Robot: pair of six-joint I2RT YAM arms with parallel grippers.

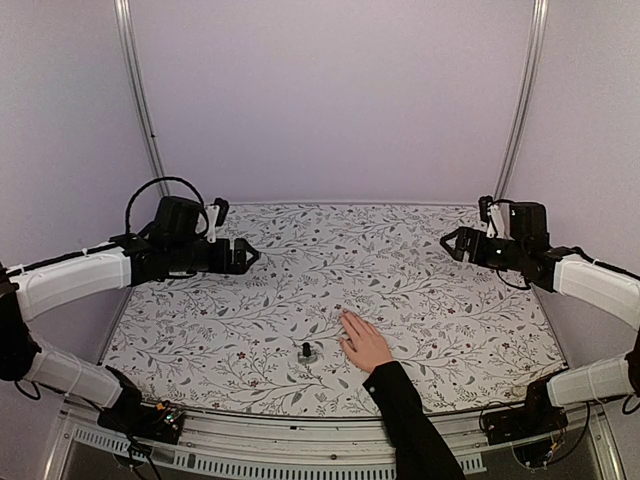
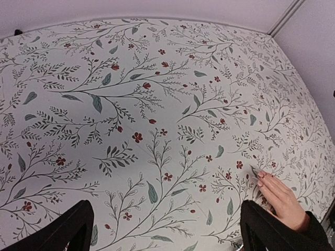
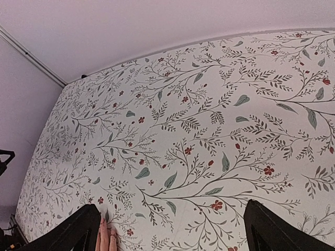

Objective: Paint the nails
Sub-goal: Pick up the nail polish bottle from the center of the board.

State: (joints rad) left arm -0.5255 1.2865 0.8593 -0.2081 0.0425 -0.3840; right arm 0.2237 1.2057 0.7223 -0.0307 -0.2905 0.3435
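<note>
Left pincer (image 1: pixel 250 256) and right pincer (image 1: pixel 447 243) are hovering agape. A hand (image 1: pixel 365 345) is resting at six o'clock on the table (image 1: pixel 420 300), nails (image 2: pixel 260 175) showing.

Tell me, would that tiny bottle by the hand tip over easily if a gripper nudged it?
Probably: the bottle stands upright, small and narrow, so a nudge near its top would likely topple it. It looks light, so a low push may just slide it across the table.
</note>
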